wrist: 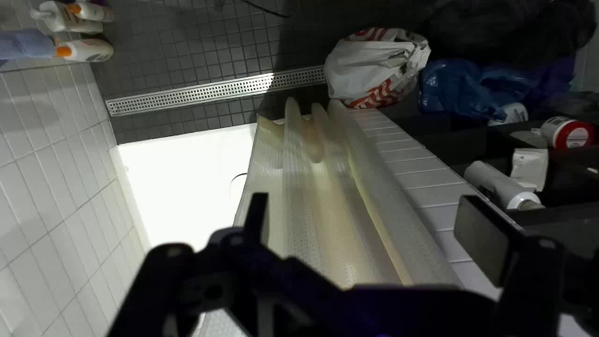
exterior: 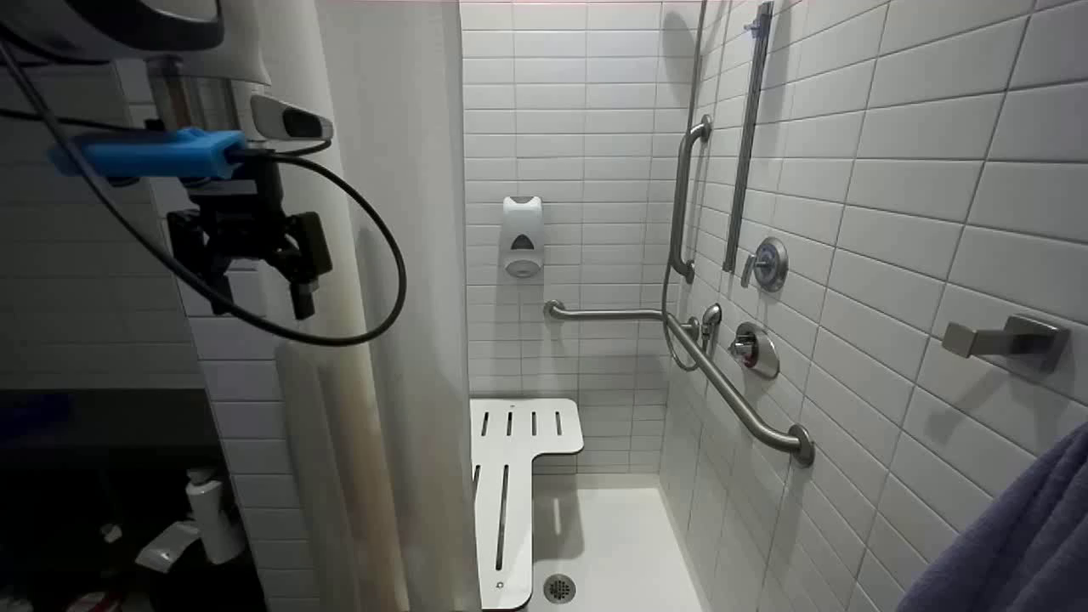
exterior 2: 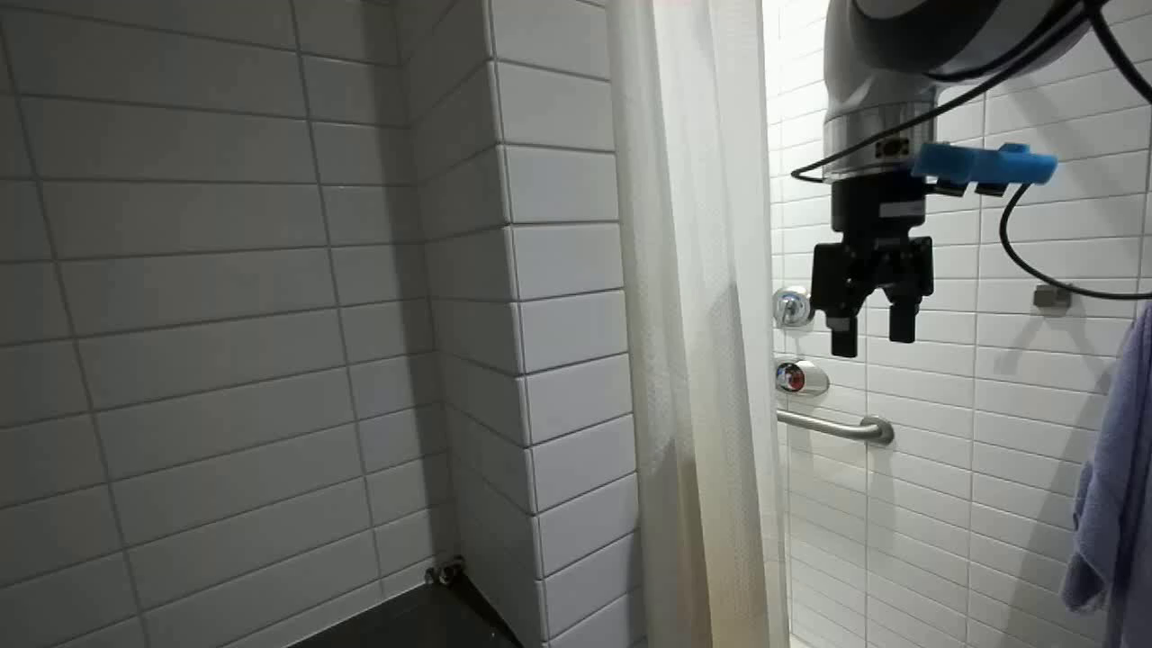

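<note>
Shower curtain [exterior 2: 697,315] hanging near claw [exterior 2: 873,335], jaws spread.

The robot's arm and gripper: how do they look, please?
The arm is rounded, pale grey and black, with a silvery metal collar. Beside it is a bright blue bracket, with looping black cables. The gripper is black and angular, carries a pale rectangular marking, and one of its two jaws shows a flat, dark grey pad.

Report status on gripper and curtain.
Gripper open, nothing held. Curtain hanging in folds, ungripped. Cable looped nearby, possible snag.
</note>
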`<state>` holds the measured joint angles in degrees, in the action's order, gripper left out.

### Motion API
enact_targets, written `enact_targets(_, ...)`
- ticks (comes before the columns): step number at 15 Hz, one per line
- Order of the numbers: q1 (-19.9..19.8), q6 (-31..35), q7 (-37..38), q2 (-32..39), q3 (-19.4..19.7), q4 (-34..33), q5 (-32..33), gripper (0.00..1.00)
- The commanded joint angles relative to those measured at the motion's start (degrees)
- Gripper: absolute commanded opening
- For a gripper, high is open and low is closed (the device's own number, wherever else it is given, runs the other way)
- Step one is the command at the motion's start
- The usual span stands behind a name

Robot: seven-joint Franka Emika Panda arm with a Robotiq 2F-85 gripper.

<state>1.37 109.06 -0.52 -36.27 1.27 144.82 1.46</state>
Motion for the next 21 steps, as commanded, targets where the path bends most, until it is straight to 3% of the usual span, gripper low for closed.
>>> enact_targets(1,-0.5,-0.1,-0.2,0.0,-0.4,-0.1,-0.3,1.00)
enact_targets(21,-1.7,0.1,1.0,-0.6,-0.9,0.4,1.8,1.00)
